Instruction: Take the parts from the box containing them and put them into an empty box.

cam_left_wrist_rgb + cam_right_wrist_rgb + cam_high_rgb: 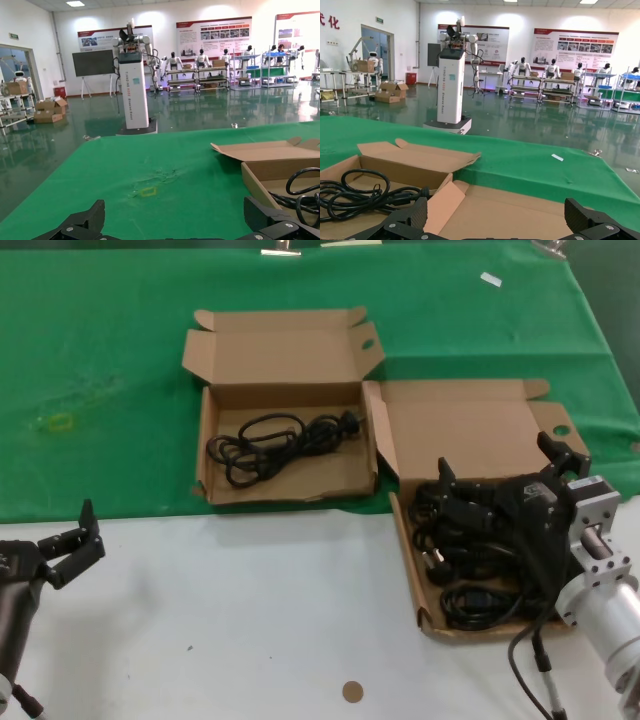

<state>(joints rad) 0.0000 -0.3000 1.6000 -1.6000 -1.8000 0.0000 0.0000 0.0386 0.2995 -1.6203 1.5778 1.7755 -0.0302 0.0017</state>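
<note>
The box containing the parts [408, 550] stands at the right, lid open, with several black cables [470, 570] piled in it. My right gripper [500, 468] hangs open and empty just above those cables; its wrist view shows the gripper [502, 222] over that box's lid [520, 210]. The other box [215, 495], at centre left on the green cloth, holds one coiled black cable [275, 440], and it shows in both the right wrist view [410, 165] and the left wrist view [255, 187]. My left gripper [72, 540] is open and empty at the near left [175, 225].
The far half of the table is covered by green cloth [100, 360]; the near half is white [250, 620]. A small brown disc [351, 691] lies near the front edge. A yellow mark [60, 422] sits on the cloth at the left.
</note>
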